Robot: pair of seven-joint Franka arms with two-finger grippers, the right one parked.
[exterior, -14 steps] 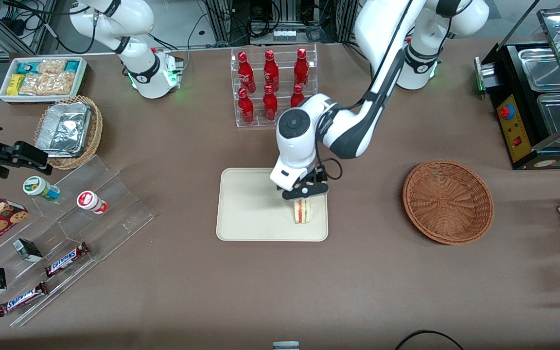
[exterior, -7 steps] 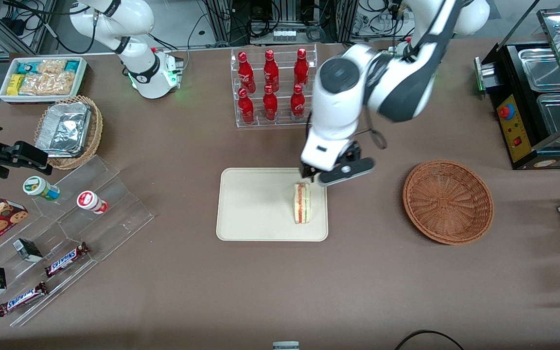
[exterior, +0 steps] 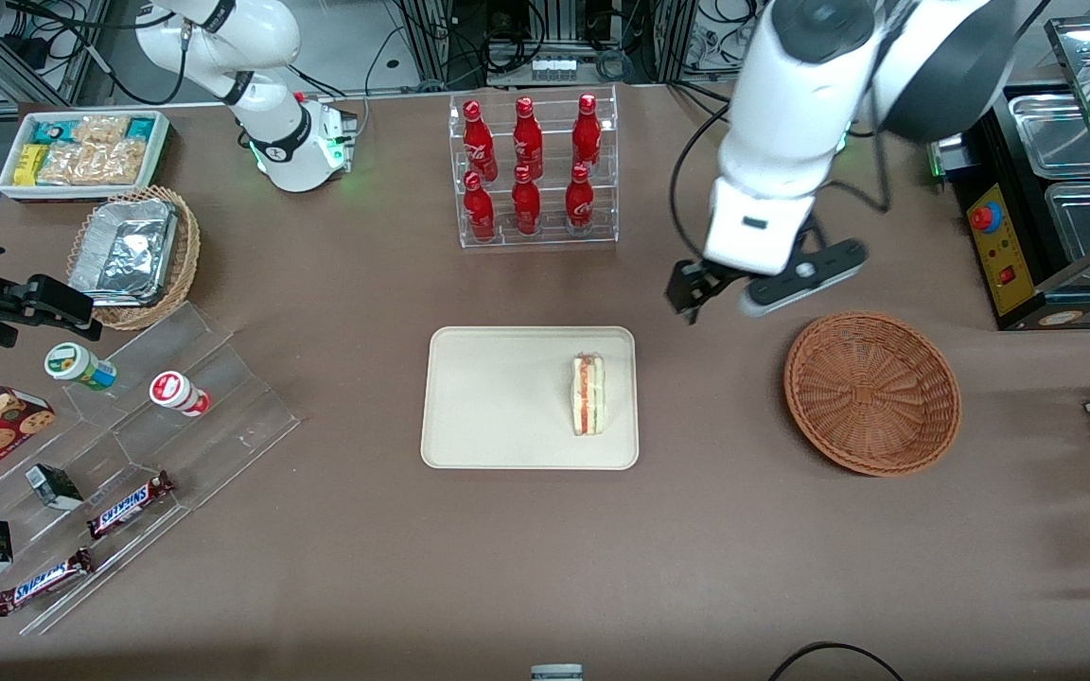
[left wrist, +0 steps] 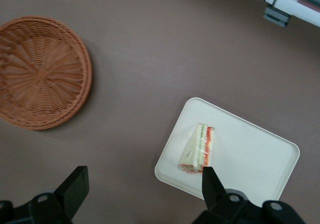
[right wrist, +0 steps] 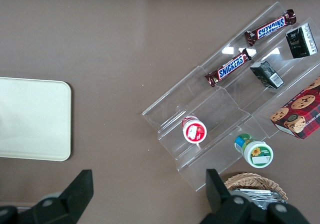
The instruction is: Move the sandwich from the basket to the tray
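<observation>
now gripper (exterior: 711, 298) spread, empty, above brown table (exterior: 318, 567); sandwich (exterior: 588, 394) on tray (exterior: 498, 397).

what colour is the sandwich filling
Red and green between white bread on the sandwich, clearest in the left wrist view; gripper hangs open above the table.

Brown table (exterior: 337, 530) carries tray (exterior: 498, 407), basket (exterior: 871, 392), bottle rack (exterior: 534, 170).

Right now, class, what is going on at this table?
The sandwich lies on the tray, near the edge closest to the basket, which holds nothing. The working arm's gripper hangs open and empty above the bare table between the tray and the basket, holding nothing. Judging by this, the move from basket to tray looks done.
</observation>
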